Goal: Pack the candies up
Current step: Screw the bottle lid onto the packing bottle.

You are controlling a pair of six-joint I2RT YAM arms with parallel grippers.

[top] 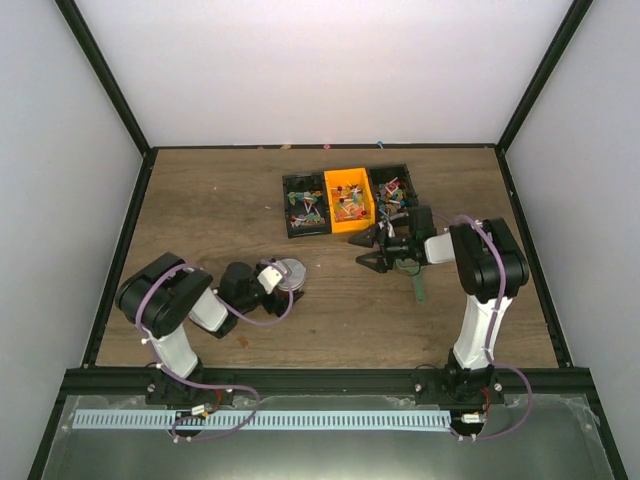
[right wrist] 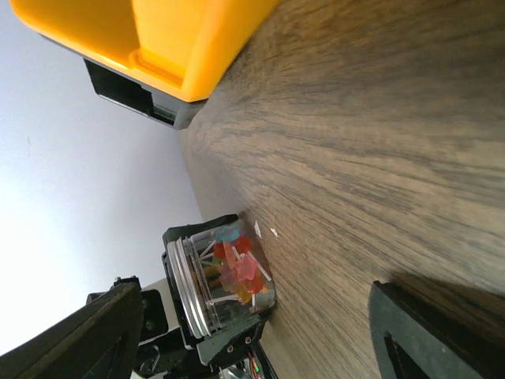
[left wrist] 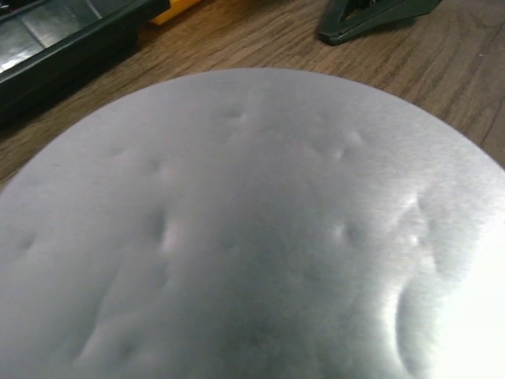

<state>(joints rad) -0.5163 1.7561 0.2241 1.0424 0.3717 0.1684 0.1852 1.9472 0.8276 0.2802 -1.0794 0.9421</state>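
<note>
A small clear jar point(top: 291, 274) with a silver lid stands upright on the table, gripped by my left gripper point(top: 283, 278). In the right wrist view the jar point(right wrist: 225, 276) holds several candies point(right wrist: 241, 268) in mixed colours, with black jaws on both of its sides. The lid point(left wrist: 252, 229) fills the left wrist view and hides the left fingers. More candies point(top: 347, 207) lie in the bins. My right gripper point(top: 366, 251) is open and empty, low over the table, facing the jar from the right; in its own wrist view the gripper point(right wrist: 256, 316) has its fingers spread wide.
A yellow bin point(top: 347, 176) stands between two black bins point(top: 303, 181) at the back middle; its corner shows in the right wrist view point(right wrist: 158, 39). A green scoop point(top: 419, 284) lies on the table under my right forearm. Walls enclose the table.
</note>
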